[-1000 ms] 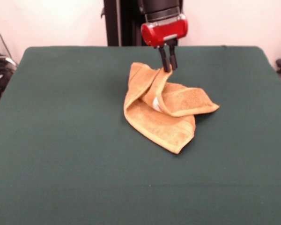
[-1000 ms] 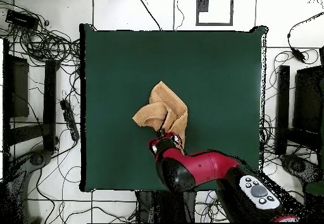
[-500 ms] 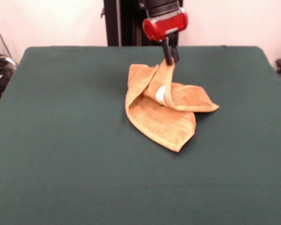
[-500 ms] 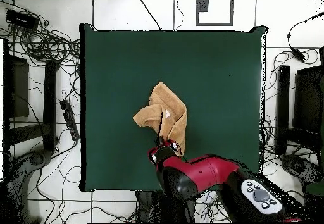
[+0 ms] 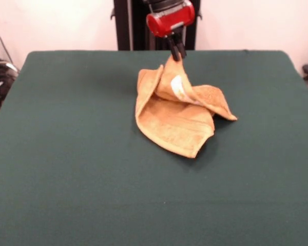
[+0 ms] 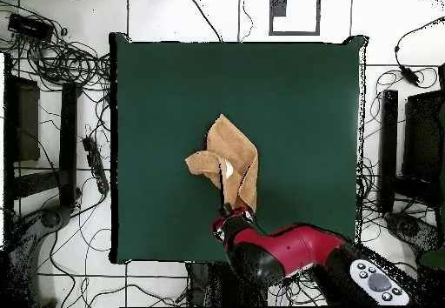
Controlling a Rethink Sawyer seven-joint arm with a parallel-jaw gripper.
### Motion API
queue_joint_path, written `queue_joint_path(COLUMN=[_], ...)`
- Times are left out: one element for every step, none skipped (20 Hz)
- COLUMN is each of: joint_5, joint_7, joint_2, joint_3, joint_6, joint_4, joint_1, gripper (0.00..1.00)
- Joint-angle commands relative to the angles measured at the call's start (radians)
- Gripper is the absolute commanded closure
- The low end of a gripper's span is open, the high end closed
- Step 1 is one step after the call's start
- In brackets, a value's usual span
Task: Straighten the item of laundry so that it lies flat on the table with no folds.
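Note:
The orange-tan towel (image 5: pixel 177 118) lies crumpled and folded near the middle of the dark green table (image 5: pixel 66 154). My gripper (image 5: pixel 175 53) is shut on one corner of the towel and holds it lifted toward the table's far side. A small white tag (image 5: pixel 177 87) shows on the raised fold. In the overhead view the towel (image 6: pixel 233 152) stretches from mid-table toward the gripper (image 6: pixel 230 207), with the table (image 6: pixel 304 104) around it.
The black pedestal (image 5: pixel 128 23) stands behind the table's far edge. Cables (image 6: pixel 61 61) and dark equipment (image 6: pixel 421 148) lie on the floor around the table in the overhead view.
My gripper has drawn back toward the pedestal with the towel corner in it. The held fold has stretched out and the white tag has turned further into view.

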Motion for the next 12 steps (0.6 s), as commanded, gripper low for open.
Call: queue_joint_path(joint_5=[-0.088, -0.090, -0.094, -0.105, -0.117, -0.128, -0.137, -0.147, -0.159, -0.170, -0.181, -0.190], joint_7=[-0.051, -0.040, -0.033, -0.023, -0.016, -0.008, -0.004, 0.002, 0.005, 0.009, 0.011, 0.010], joint_2=[0.013, 0.006, 0.001, 0.002, 0.007, 0.008, 0.009, 0.013, 0.015, 0.018, 0.020, 0.018], joint_3=[0.104, 0.098, 0.090, 0.078, 0.065, 0.055, 0.050, 0.040, 0.030, 0.020, 0.015, 0.013], joint_6=[0.134, 0.131, 0.129, 0.120, 0.114, 0.104, 0.099, 0.095, 0.092, 0.089, 0.087, 0.089], joint_4=[0.098, 0.106, 0.112, 0.115, 0.115, 0.121, 0.124, 0.123, 0.124, 0.126, 0.128, 0.135], joint_1=[0.023, 0.032, 0.040, 0.050, 0.058, 0.063, 0.066, 0.073, 0.077, 0.082, 0.081, 0.077], gripper=[1.00, 1.00, 1.00, 1.00, 1.00, 1.00, 1.00, 1.00, 1.00, 1.00, 1.00, 1.00])
